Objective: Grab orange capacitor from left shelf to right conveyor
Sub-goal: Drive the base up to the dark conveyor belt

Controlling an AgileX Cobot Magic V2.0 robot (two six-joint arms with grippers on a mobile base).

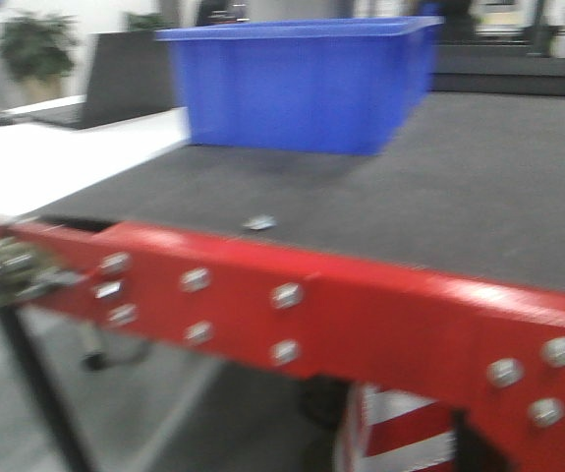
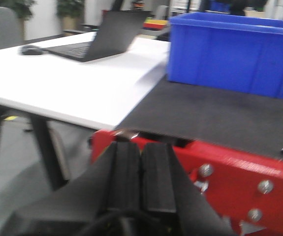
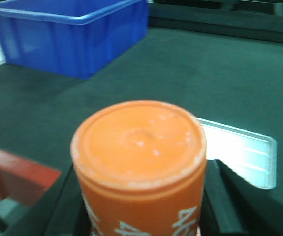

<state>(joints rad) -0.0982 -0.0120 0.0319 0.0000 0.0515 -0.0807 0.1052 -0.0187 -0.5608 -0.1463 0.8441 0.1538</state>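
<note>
The orange capacitor [image 3: 139,162] fills the lower middle of the right wrist view, flat top up, white print on its side. My right gripper [image 3: 140,196] is shut on it, a black finger [image 3: 65,206] at each side, and holds it over the dark conveyor belt [image 3: 190,78]. The same belt [image 1: 459,187] spreads across the front view above a red frame. My left gripper [image 2: 141,167] is shut with nothing between its pads, hanging in front of the red frame's left end. The left shelf is out of view.
A blue plastic bin [image 1: 302,84] stands on the belt's far left. A shallow silver tray [image 3: 239,152] lies on the belt just behind the capacitor. A white table [image 2: 67,83] with a laptop [image 2: 104,37] adjoins the belt's left edge. A small metal piece [image 1: 259,223] lies near the red frame [image 1: 361,315].
</note>
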